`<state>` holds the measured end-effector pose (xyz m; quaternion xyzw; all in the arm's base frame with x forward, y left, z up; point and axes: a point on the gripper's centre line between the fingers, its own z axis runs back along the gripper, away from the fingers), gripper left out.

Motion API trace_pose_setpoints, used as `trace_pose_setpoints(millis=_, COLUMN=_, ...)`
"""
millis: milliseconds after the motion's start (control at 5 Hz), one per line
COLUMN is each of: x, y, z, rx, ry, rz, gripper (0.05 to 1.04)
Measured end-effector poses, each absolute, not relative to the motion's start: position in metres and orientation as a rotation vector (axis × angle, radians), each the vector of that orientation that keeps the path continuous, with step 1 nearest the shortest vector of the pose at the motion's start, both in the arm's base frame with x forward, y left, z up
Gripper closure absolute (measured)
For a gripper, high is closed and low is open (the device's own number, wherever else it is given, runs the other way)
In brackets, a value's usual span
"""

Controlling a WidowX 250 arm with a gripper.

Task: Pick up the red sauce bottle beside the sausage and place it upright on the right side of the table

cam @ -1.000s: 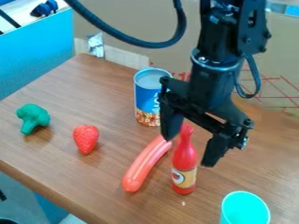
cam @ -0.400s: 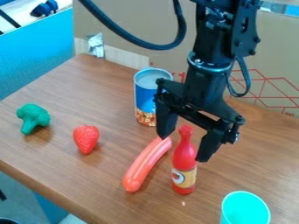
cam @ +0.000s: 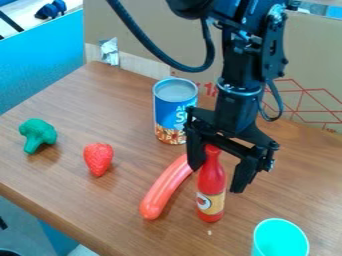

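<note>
Bottle (cam: 211, 182): red, upright on the table (cam: 117, 200), its neck between the two spread fingers of my claw (cam: 216, 178). Since the last frames I have come lower around it, while the bottle has stayed put; I judge that I am now better lined up to close on it. My claw is wide and holds nothing; whether a finger touches the neck, I can't tell. The sausage (cam: 165, 189) ends right by one finger, with the strawberry (cam: 98, 159) and broccoli (cam: 38, 135) farther out past it. The can (cam: 175, 112) stands behind my claw, the cup (cam: 280, 240) in front.
</note>
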<state>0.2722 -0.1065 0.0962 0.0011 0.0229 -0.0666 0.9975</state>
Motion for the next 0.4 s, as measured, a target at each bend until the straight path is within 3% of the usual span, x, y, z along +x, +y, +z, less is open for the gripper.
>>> trace_pose_setpoints(millis=200, x=0.2746, y=-0.1049, z=0.0955, rx=-0.029, ry=0.022, rz=-0.148, gripper=0.427)
trace_pose_setpoints(millis=400, x=0.2696, y=-0.1052, z=0.0955, rx=-0.006, ry=0.024, rz=-0.160, gripper=0.594)
